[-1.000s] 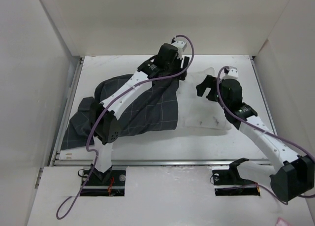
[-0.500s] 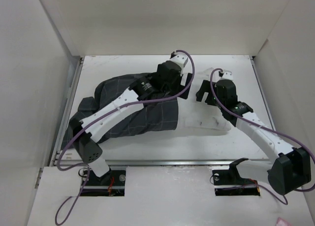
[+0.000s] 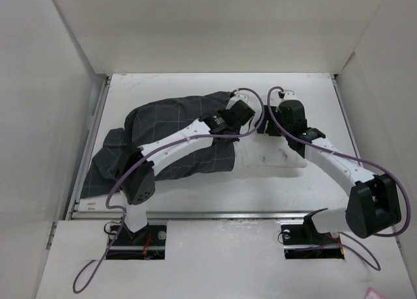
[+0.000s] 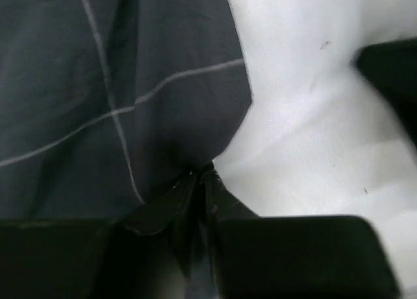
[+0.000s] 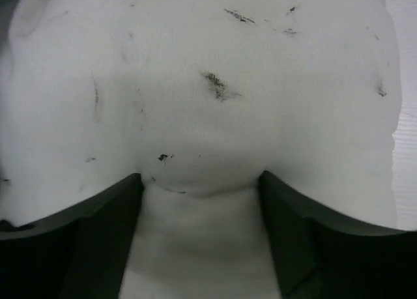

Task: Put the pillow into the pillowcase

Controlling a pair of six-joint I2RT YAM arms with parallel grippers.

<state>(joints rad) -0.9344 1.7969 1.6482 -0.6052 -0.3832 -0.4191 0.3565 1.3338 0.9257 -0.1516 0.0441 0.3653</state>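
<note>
I am pinching my left gripper (image 4: 199, 178) nearly shut on a small fold at the edge of the pillowcase (image 4: 98, 103), which in the overhead view is sprawling wrinkled across the left and centre of the frame on the table (image 3: 195, 195). I am holding my right gripper (image 5: 199, 201) wide apart, pressing down with a soft bulge of the pillow (image 5: 215, 84) sitting between its fingers (image 5: 104, 240), though I cannot tell whether I am actually squeezing it. The pillow's bare white end is sticking out of the pillowcase's mouth just right of centre in the overhead frame.
</note>
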